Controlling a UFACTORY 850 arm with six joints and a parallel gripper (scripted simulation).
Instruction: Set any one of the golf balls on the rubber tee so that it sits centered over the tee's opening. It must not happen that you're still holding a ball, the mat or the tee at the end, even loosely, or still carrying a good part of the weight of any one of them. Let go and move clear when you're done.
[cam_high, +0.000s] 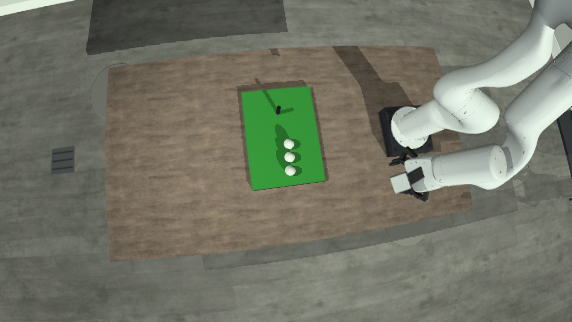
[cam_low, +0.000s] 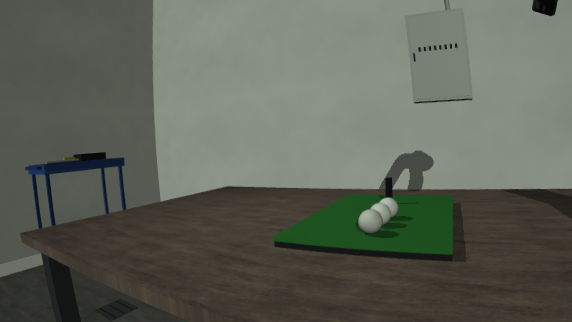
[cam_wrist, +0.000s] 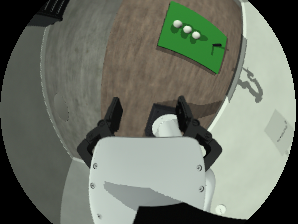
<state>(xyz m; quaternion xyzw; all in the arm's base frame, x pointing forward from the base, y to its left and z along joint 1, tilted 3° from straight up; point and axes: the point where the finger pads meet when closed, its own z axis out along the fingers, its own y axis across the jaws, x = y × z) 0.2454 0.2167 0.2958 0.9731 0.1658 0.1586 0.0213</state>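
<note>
Three white golf balls (cam_high: 289, 157) lie in a row on a green mat (cam_high: 282, 136) in the middle of the wooden table. A short black rubber tee (cam_high: 278, 109) stands upright on the mat beyond them, with nothing on it. The balls (cam_low: 378, 214) and the tee (cam_low: 388, 186) also show in the exterior view, and the balls (cam_wrist: 186, 28) are far off in the wrist view. My gripper (cam_high: 407, 175) is open and empty, high above the table's right side near the arm's base, well away from the mat. Its fingers stand wide apart in the wrist view.
The arm's black base (cam_high: 406, 131) sits at the table's right edge. A blue side table (cam_low: 75, 172) stands against the far wall on the left. A grey wall box (cam_low: 439, 56) hangs on the back wall.
</note>
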